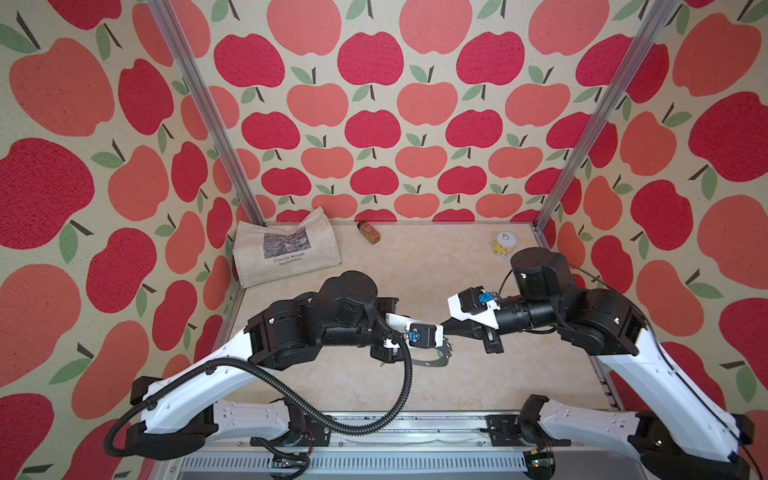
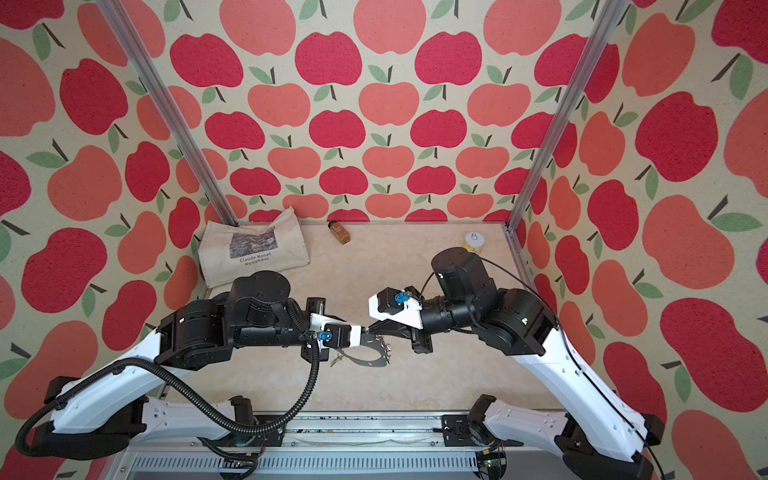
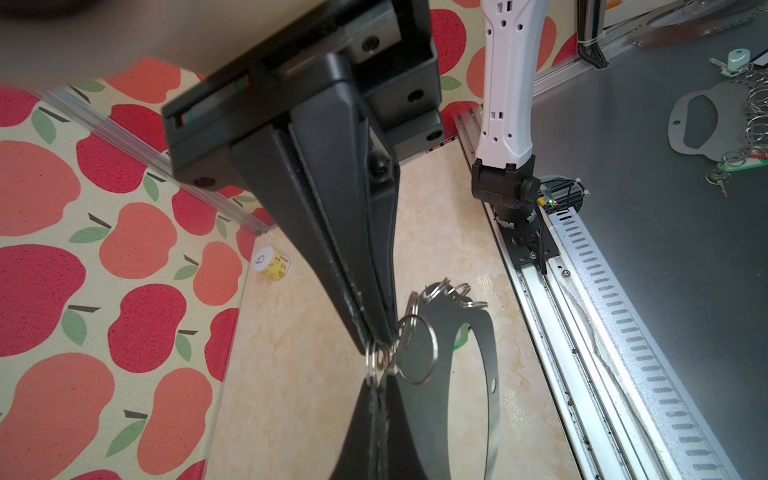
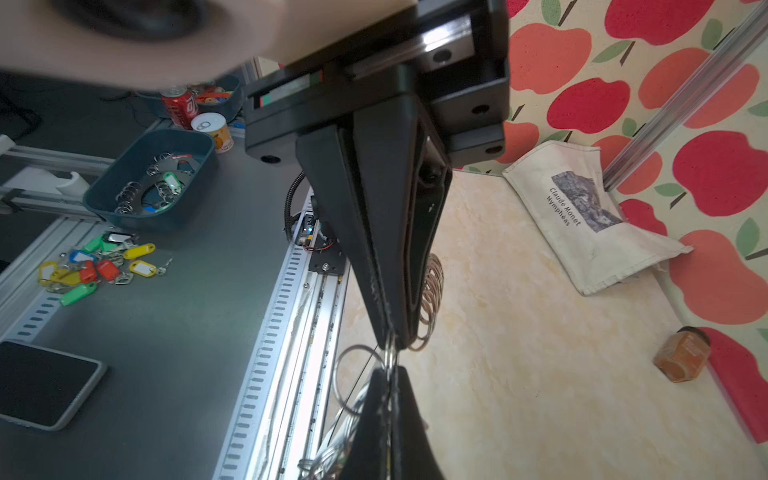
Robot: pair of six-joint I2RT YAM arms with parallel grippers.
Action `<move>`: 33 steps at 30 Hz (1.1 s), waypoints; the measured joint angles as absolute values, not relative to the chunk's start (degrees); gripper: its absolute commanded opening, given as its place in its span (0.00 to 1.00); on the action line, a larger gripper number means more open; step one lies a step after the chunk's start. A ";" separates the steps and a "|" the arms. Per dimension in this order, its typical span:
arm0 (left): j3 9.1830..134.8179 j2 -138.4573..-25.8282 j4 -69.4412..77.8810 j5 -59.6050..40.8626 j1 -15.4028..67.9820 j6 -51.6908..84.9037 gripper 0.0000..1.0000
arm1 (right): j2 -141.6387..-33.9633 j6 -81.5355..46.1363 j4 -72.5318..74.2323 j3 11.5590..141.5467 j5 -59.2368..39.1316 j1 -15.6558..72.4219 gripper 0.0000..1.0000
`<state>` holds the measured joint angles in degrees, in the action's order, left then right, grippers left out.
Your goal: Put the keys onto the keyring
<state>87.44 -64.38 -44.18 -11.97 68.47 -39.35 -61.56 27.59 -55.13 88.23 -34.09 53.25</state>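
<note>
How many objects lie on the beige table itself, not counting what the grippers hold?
3: a canvas tote bag in the back left corner, an amber spice jar at back centre, a small yellow can at back right. Others may be hidden.

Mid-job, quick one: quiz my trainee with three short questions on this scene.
1. True or false: the left gripper and right gripper are both wide open.
2. Which lies back left in both top views? A beige cloth tote bag; B blue mug; C wooden bowl.
3. Fill in: the gripper tips meet at the flat grey metal oval keyring's small silver ____ rings.
Key: 1 false, both shut; 2 A; 3 split.
</note>
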 measured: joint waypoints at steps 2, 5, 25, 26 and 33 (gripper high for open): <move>87.42 -64.38 -44.12 -11.79 68.58 -39.35 0.00 | -61.41 27.59 -55.16 88.14 -33.95 53.25 0.00; 87.37 -64.38 -43.92 -11.46 68.66 -39.33 0.00 | -61.28 27.57 -54.96 88.14 -33.56 53.30 0.00; 87.77 -65.52 -39.55 -10.24 69.65 -36.95 0.26 | -60.75 24.03 -56.34 88.16 -24.38 55.51 0.00; 87.77 -65.76 -39.55 -9.98 69.65 -36.95 0.27 | -60.75 23.92 -56.34 88.16 -24.18 55.51 0.00; 87.83 -67.37 -39.62 -8.75 69.69 -36.97 0.27 | -60.75 23.86 -56.34 88.16 -23.33 55.90 0.00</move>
